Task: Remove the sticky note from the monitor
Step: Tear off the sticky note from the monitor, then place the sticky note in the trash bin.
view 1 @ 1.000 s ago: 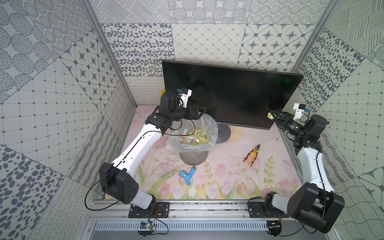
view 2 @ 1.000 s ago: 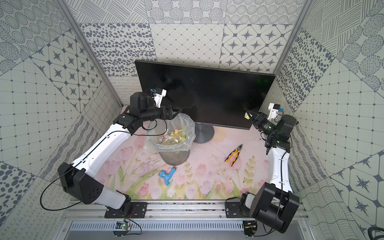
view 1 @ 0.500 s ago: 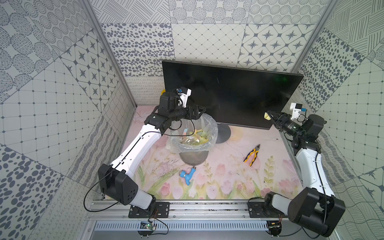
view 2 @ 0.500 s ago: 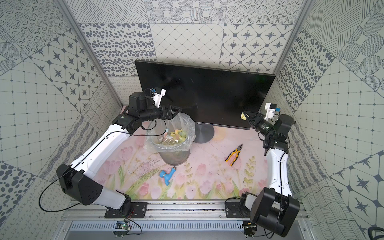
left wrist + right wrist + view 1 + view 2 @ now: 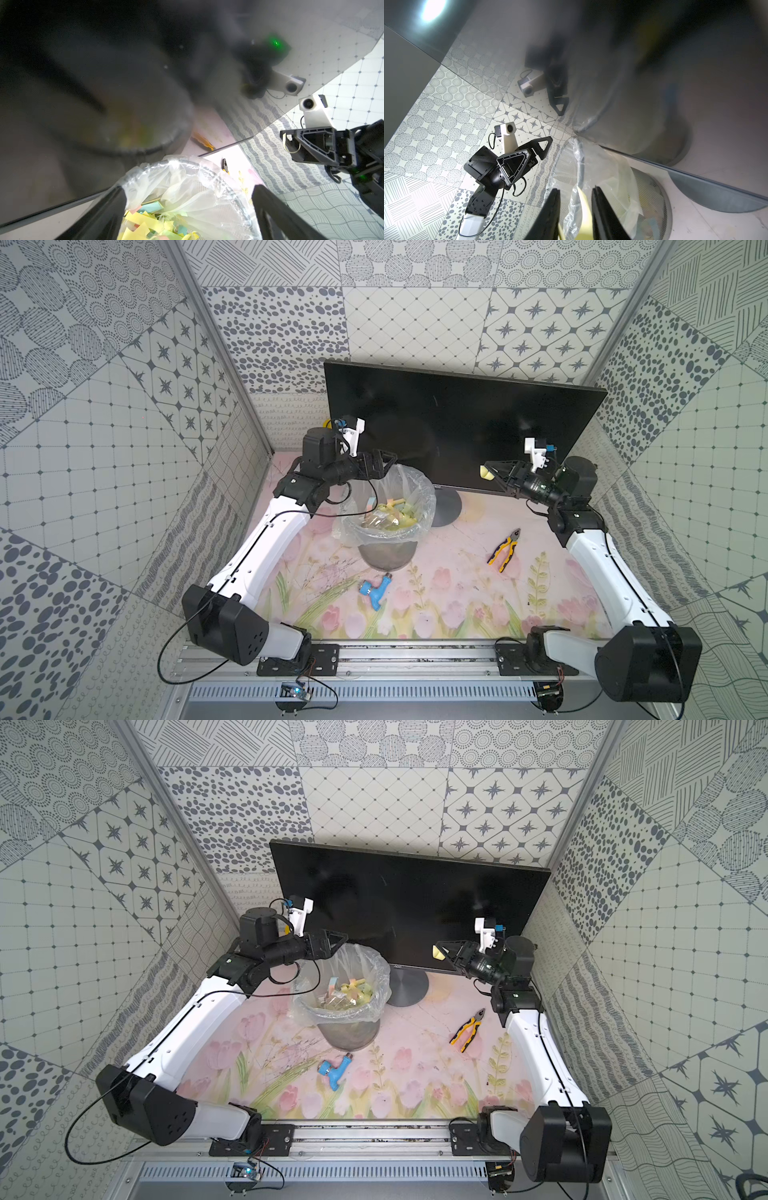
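– One yellow sticky note (image 5: pixel 485 474) is seen. Is it counted as removed?
– It is judged so. It is clamped between the jaws of the right gripper (image 5: pixel 575 192), just in front of the monitor (image 5: pixel 457 418), toward the screen's five o'clock corner. Whether the glass is touched by its edge cannot be told from the top views. No other note is seen on the screen.
– What is left to be done?
– Probably only disposal. The lined wastebasket (image 5: pixel 388 526), in which coloured notes are already heaped, is found at eight o'clock of that gripper. The left gripper (image 5: pixel 188 188) is held over its rim, jaws wide apart, nothing between them.
– Is any writing made out?
– A small logo (image 5: pixel 398 967) at six o'clock on the bezel is read as AOC. Nothing is made out on the note.
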Robot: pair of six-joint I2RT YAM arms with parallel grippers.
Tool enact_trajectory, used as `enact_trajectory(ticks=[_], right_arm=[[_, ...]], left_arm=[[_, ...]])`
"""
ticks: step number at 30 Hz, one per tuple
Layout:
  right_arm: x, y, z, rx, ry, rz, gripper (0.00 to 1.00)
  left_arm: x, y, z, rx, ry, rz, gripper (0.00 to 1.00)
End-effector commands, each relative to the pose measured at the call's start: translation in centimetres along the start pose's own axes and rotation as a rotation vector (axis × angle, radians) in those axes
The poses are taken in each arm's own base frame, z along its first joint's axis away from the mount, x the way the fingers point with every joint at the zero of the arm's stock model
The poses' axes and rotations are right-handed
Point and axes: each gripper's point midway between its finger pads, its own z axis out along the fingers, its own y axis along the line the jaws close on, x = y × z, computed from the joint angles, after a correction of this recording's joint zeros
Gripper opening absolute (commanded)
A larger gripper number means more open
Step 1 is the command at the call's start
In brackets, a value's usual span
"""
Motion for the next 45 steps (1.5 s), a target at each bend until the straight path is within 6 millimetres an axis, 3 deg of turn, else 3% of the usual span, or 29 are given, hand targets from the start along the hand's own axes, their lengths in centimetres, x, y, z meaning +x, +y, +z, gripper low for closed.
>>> enact_trajectory(ticks=[1,6,10,14,18,21,25,35,41,45], right_arm=[[-0.6,2.8,2.4,-0.06,-0.018,-0.063,0.31],[2.3,5.1,7.1,-0.117,0.08,-0.093,0.31],[5.7,7.0,11.3,-0.159,0.181,-0.145,0.31],[9.4,7.0,14.6,-0.136,0.296,-0.217,0.31],[12.9,6.3,16.3,-0.087,0.396,-0.296,0.33],[14.9,5.7,16.8,-0.049,0.451,-0.373,0.37],[17.0,4.8,16.8,0.016,0.531,-0.464,0.53],[17.6,5.1,15.6,0.079,0.543,-0.639,0.87],[19.3,5.1,14.6,0.107,0.614,-0.782,0.96],[18.9,6.1,14.3,0.103,0.595,-0.804,0.97]], left_arm=[[-1.3,1.5,-2.3,-0.041,-0.066,-0.045,0.99],[-1.5,2.7,-4.2,-0.102,-0.095,-0.054,0.99],[-1.3,3.8,-5.5,-0.177,-0.116,-0.064,0.99],[-1.3,4.8,-7.1,-0.257,-0.153,-0.069,0.99],[-1.1,5.5,-8.2,-0.306,-0.174,-0.063,0.99],[-1.0,5.6,-8.5,-0.313,-0.175,-0.059,0.99],[-0.9,5.5,-8.5,-0.308,-0.171,-0.06,0.99],[-0.8,5.3,-8.4,-0.295,-0.166,-0.065,0.99],[-0.6,5.3,-8.4,-0.293,-0.161,-0.071,0.99],[-0.5,5.2,-8.6,-0.297,-0.161,-0.071,0.99]])
